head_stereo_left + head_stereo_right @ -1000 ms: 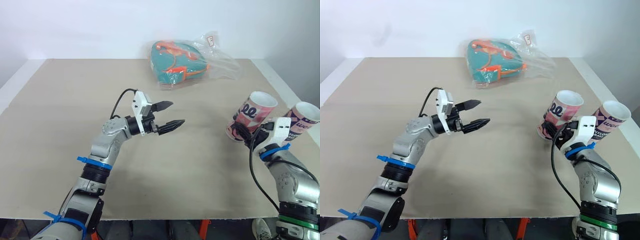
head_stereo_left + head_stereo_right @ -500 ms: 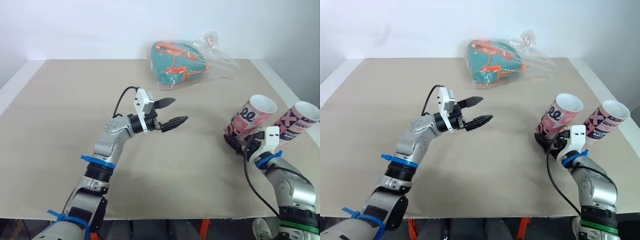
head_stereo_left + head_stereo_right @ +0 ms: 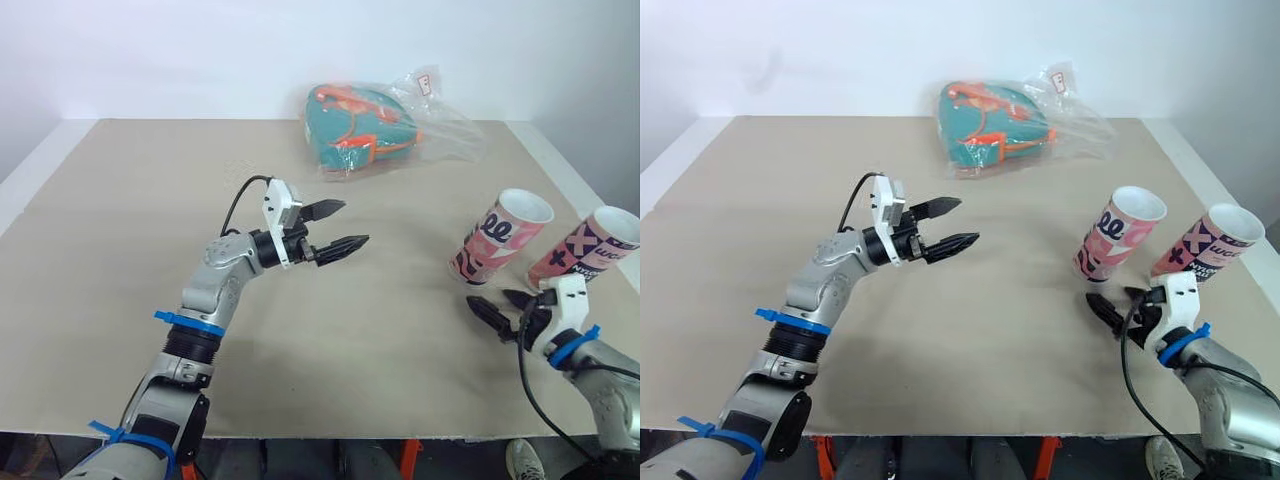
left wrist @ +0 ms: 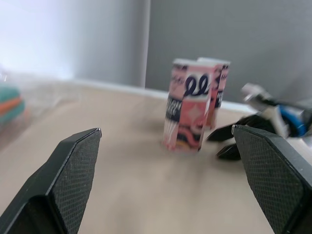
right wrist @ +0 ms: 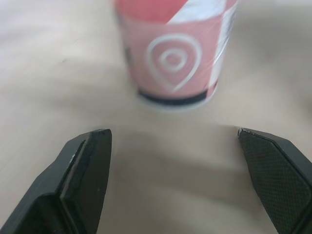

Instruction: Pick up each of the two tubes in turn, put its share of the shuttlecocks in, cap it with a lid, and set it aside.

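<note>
Beige table (image 3: 130, 220) bears 2 upright, open-topped pink patterned tubes (image 3: 500, 237).

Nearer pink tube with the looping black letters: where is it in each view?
Left eye view: nearer pink tube, right of centre.
Right eye view: same spot, right of centre.
Left wrist view: ahead of the left tool.
Right wrist view: close ahead of the right tool, probably this tube's base.
Shared landmark: the second tube, on its right in the eye views, just behind it in the left wrist view.
</note>
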Controlling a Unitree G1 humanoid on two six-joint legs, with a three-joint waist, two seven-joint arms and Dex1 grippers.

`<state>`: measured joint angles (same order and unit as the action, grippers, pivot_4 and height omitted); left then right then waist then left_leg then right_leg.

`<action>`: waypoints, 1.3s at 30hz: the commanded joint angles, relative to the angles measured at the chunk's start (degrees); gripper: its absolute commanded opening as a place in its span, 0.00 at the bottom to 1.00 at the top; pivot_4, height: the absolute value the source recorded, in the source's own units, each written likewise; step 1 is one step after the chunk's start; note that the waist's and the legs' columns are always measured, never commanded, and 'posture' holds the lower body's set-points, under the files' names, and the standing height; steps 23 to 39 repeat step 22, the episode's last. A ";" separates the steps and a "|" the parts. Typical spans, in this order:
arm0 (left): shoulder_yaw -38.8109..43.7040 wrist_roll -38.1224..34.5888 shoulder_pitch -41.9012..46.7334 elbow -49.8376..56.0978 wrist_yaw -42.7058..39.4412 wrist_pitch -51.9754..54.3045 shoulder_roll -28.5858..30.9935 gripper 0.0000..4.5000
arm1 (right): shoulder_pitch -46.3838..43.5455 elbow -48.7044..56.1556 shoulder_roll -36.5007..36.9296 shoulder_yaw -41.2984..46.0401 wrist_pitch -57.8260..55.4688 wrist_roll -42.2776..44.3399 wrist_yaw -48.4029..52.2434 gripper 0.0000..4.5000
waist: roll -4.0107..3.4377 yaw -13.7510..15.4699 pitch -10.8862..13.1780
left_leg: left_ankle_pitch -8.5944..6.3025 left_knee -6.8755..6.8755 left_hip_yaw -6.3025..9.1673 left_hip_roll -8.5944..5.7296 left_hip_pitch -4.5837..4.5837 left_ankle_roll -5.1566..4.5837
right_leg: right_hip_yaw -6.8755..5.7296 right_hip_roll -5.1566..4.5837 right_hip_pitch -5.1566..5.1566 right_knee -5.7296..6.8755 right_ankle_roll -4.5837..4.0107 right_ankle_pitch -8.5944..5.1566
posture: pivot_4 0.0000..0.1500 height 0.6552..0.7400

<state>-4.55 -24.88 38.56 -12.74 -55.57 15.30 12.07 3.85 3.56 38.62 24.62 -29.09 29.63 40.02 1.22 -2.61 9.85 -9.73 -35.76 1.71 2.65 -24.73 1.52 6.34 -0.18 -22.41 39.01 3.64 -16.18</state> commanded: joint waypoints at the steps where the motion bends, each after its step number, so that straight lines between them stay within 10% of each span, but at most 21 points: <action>1: 0.91 -1.71 -2.77 5.37 -0.23 7.23 4.39 1.00 | 2.66 8.01 0.84 -0.13 -3.34 5.16 4.39 0.98 | 0.00 -0.27 0.00 | 0.00 0.04 0.00 0.01 0.08 0.00 | 0.00 0.01 0.06 0.00 -0.02 -0.02 | 1.00 0.99; 17: 5.87 0.87 -22.34 15.95 6.71 7.97 14.41 1.00 | -11.66 19.54 -5.87 -25.37 -9.67 6.42 4.26 0.98 | 0.06 0.47 0.09 | 0.02 0.10 -0.03 -0.04 0.00 0.06 | -0.02 -0.19 -0.02 -0.08 -0.01 -0.04 | 1.00 0.99; 39: 4.99 2.39 -22.76 14.17 7.50 5.40 13.36 1.00 | -12.93 17.25 -6.98 -26.42 -8.27 5.06 4.22 0.98 | 0.09 0.48 0.10 | 0.01 0.13 -0.02 -0.03 -0.02 0.09 | -0.04 -0.16 -0.05 -0.11 -0.03 -0.05 | 1.00 0.99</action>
